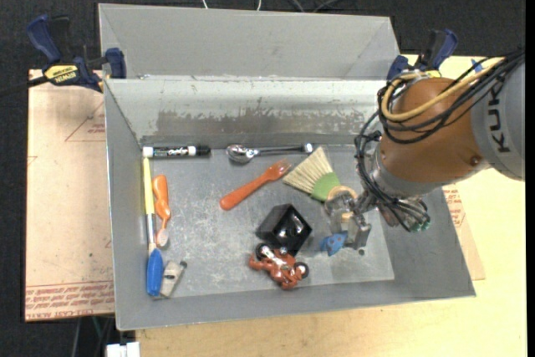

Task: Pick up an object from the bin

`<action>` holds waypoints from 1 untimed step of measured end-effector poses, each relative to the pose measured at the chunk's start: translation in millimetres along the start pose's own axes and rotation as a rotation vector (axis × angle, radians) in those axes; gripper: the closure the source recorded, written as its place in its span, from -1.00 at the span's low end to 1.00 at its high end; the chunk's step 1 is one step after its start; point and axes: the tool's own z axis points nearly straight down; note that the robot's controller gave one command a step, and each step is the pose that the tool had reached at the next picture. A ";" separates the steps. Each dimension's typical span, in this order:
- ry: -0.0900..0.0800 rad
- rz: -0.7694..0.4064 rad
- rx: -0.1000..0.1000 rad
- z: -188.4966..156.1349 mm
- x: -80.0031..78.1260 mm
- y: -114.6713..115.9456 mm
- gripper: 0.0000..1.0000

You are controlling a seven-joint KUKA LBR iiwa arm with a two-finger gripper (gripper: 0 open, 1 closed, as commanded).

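Claw [349, 223] hangs near one blue piece [333, 244] and one straw brush [313, 175].

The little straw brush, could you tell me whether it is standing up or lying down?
Lying down: the brush rests flat on the bin floor, bristles fanned toward the back wall, green handle toward the front right.

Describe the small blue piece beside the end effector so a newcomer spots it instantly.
In the grey bin, look at the floor's right-hand part, where the end effector hangs. Just left of it, below the straw brush, lies the small blue piece. It is the only blue thing there; its neighbours are a black block and a red-orange tangle.
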 end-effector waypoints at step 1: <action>-0.002 -0.010 -0.001 -42.8 -15.0 22.4 1.00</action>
